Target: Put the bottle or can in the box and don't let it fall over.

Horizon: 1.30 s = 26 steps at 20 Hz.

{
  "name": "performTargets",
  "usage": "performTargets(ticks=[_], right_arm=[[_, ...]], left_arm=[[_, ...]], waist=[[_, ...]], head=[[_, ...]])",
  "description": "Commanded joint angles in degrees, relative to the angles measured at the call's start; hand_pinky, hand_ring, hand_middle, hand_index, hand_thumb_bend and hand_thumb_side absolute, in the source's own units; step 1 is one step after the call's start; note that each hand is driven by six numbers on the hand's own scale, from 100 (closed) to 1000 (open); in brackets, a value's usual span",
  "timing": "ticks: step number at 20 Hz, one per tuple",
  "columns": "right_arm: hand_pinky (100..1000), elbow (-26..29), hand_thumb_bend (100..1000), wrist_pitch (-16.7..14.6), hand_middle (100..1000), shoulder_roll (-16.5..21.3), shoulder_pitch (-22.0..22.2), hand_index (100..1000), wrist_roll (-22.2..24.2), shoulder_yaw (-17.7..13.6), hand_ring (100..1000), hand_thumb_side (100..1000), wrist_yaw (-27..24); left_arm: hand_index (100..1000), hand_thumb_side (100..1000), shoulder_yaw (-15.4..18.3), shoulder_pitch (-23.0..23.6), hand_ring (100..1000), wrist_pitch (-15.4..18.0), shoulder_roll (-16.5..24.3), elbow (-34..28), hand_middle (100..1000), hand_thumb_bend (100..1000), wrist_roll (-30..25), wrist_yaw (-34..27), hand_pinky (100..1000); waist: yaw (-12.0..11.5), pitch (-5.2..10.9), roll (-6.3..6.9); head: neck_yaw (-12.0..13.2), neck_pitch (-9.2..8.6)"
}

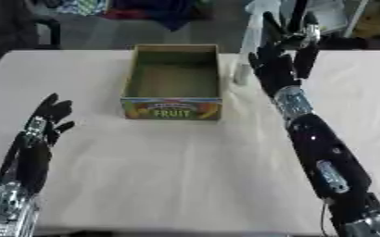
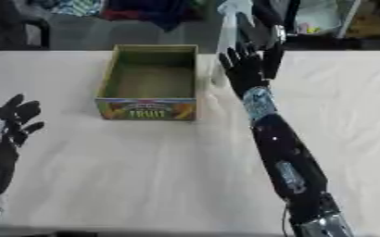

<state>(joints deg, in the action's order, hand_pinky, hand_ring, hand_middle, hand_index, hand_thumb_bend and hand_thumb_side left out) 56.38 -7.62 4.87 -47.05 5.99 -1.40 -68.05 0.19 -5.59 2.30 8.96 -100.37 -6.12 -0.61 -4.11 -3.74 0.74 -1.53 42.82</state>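
Two hands: right hand (image 1: 273,65) sits upper right of centre, fingers mostly curled in, holding nothing; left hand (image 1: 49,118) idles lower left, fingers relaxed.
bottle (image 1: 253,32): pale, tall, upright, just beside the right hand's fingers.
box (image 1: 174,79): empty, just left of it.
tip: I'd wrap low around the body, lift straight, lower gently.

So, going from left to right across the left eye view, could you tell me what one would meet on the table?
Left hand → fruit box → clear bottle → right hand.
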Motion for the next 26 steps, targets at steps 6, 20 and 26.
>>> performTargets(ticks=[6,20,26], right_arm=[[100,1.4,422,-0.7,100,1.6,-2.7,1000,0.1,-0.4,100,668,-1.3],[100,2.0,408,-0.5,100,1.1,-3.8,1000,0.5,-0.2,100,654,-2.2],[100,1.9,405,-0.5,100,1.1,-3.7,1000,0.5,-0.2,100,655,-2.2]], left_arm=[[996,985,-0.2,-0.9,936,0.1,0.2,-1.3,847,100,-0.3,-0.5,888],[997,983,-0.5,-1.2,934,0.1,0.2,-1.4,846,100,-0.6,-0.7,887],[997,984,-0.5,-1.2,934,0.1,0.2,-1.4,845,100,-0.5,-0.7,887]], waist=[[-0.6,0.70,0.19],[-1.6,0.76,0.19],[-1.6,0.79,0.14]], head=[[-0.7,0.22],[-1.2,0.41],[-1.1,0.31]])
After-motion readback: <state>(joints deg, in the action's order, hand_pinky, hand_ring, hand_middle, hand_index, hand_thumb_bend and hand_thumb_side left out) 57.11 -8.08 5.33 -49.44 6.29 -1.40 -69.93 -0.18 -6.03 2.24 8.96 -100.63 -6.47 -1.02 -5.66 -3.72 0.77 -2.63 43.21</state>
